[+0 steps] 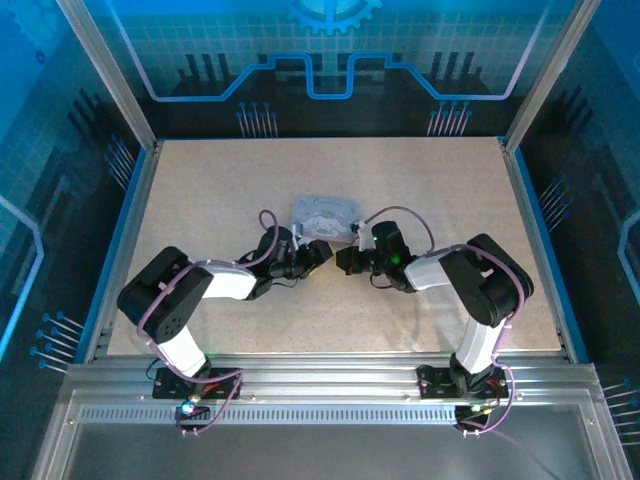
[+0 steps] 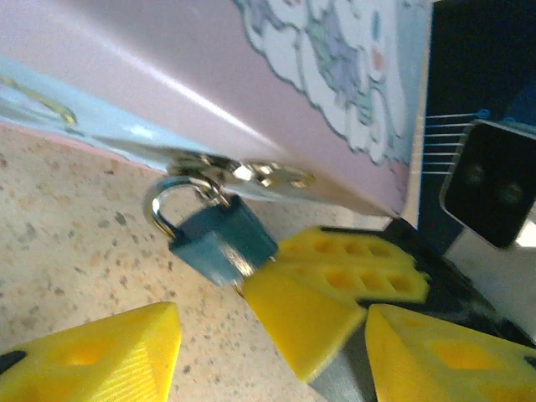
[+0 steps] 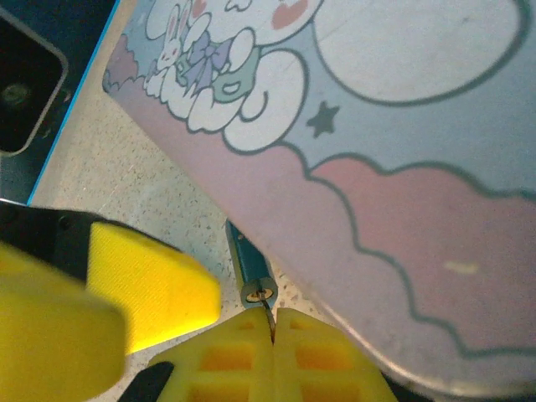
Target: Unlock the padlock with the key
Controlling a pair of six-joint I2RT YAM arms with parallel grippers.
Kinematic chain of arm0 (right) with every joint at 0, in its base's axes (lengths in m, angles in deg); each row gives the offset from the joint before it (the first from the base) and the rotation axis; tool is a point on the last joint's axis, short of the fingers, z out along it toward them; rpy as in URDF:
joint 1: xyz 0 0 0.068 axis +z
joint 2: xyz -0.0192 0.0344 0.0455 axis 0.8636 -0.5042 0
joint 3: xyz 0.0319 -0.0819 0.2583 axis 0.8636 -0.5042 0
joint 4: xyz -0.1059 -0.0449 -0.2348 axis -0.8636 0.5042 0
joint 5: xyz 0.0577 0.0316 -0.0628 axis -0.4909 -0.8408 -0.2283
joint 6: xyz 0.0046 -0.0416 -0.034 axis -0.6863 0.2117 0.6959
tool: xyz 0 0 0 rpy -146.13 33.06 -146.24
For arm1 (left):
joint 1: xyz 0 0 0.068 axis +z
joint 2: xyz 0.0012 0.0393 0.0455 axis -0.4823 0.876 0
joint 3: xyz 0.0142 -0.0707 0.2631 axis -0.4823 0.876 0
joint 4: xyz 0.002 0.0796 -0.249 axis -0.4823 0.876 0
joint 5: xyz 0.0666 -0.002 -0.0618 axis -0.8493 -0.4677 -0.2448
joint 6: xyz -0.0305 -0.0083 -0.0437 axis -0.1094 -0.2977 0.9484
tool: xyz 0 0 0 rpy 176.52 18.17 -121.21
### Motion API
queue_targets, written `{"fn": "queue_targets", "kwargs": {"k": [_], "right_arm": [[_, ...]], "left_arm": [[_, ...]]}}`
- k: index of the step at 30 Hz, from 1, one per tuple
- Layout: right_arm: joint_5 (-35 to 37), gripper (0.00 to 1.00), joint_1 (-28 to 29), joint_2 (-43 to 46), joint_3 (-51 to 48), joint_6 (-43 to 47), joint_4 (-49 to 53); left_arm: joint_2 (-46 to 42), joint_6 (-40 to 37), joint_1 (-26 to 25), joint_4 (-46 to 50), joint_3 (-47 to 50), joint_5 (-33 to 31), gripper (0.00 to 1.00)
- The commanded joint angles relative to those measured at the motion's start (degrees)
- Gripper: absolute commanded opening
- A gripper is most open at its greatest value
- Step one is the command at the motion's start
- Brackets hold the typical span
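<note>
Where the overhead camera looks down, my two arms bend inward over the speckled table (image 1: 450, 180). My left gripper (image 1: 322, 256) and right gripper (image 1: 346, 262) nearly meet at centre, just at the 6 o'clock edge of a pale tin (image 1: 325, 212). The lock is too small to make out from up here.

From my left wrist, the padlock (image 2: 222, 243), teal-bodied, hangs tilted at centre. Its silvery shackle (image 2: 163, 205) loops through the metal hasp (image 2: 260, 174) on the tin's pink side (image 2: 209, 75). My left gripper (image 2: 270, 322) is spread wide and holds nothing. One yellow finger (image 2: 100, 352) is at 7 o'clock and the other at 5 o'clock, both apart from the lock. My right gripper (image 2: 289, 285) lies at 4 o'clock, its tips against the lock's bottom end.

From my right wrist, my right gripper (image 3: 271, 335) at 6 o'clock is pressed closed on the key (image 3: 270, 322), a thin sliver between the pads. The key's tip meets the round keyhole (image 3: 258, 293) in the end of the padlock (image 3: 247, 260), just below the cartoon-printed tin (image 3: 402, 167). A finger of my left gripper (image 3: 151, 285) sits at 8 o'clock, beside the lock.
</note>
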Motion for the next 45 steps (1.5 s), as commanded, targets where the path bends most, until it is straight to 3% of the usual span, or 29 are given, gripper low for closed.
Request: {"fn": "queue_targets", "kwargs": {"k": [1,10,22,33,45], "right_arm": [[0.51,0.0,0.54,-0.71,1.26,-2.52,1.3],[1.19,0.0,2.87,-0.45,0.47,-11.57,-0.85],[3.02,0.0,4.52,-0.16,0.84,-14.01,0.33],[3.1,0.01,4.98,-0.01,0.87,-15.09,-0.02],[3.02,0.0,5.51,0.1,1.08,-16.38,-0.24]], "left_arm": [[-1.99,2.2,0.7,-3.61,2.91,2.75,0.62],[3.13,10.76,1.5,-17.48,8.07,1.33,0.6],[12.62,18.43,1.88,-34.84,10.22,-0.69,0.53],[14.18,18.76,2.79,-36.26,10.24,-2.91,0.39],[15.32,18.44,3.25,-35.86,8.49,-2.73,0.37]]}}
